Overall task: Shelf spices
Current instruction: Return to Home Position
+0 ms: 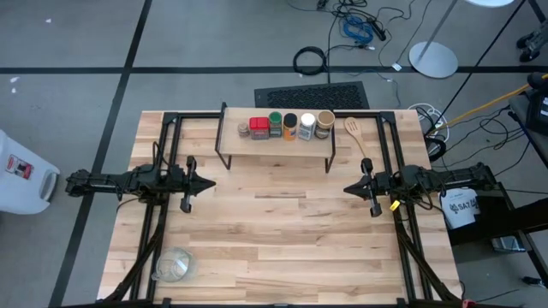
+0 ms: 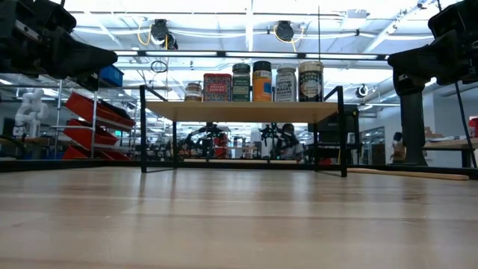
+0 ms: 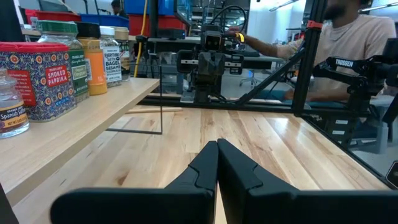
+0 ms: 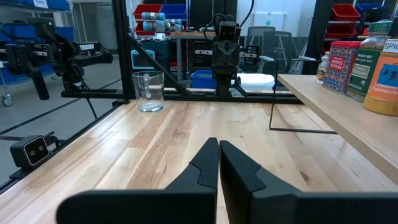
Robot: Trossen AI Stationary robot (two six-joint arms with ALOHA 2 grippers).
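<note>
Six spices [image 1: 285, 126] are sitting in one tight row on the shelf [image 1: 274, 147], at the far middle of the table [image 1: 282, 231]. Nothing of the task is lying loose on the table.

Left pincer [image 3: 217, 144] is hovering at the left, fingers together, holding nothing. Right pincer [image 4: 219, 143] is mirroring it at the right, also closed and empty. Both are pointing inward, just nearer than the shelf's front legs.

Risks I'm seeing:
- Shelf is looking light on thin legs. Any swing of either arm toward the far side is risking a clip on a front leg, and a jolt would probably be tipping the tall jars.
- Jars are looking as if they're touching side by side, so one falling is likely taking its neighbours along.
- Small jar [image 3: 11, 102] at the left end is standing beside the red tin [image 3: 46, 78] with nothing outboard of it, so it's going first.
- Wooden spoon [image 1: 355, 133] is lying just right of the shelf, so a right-arm sweep could be knocking it.
- Glass mug [image 1: 174, 265] is sitting near-left, close to the left arm's frame.
</note>
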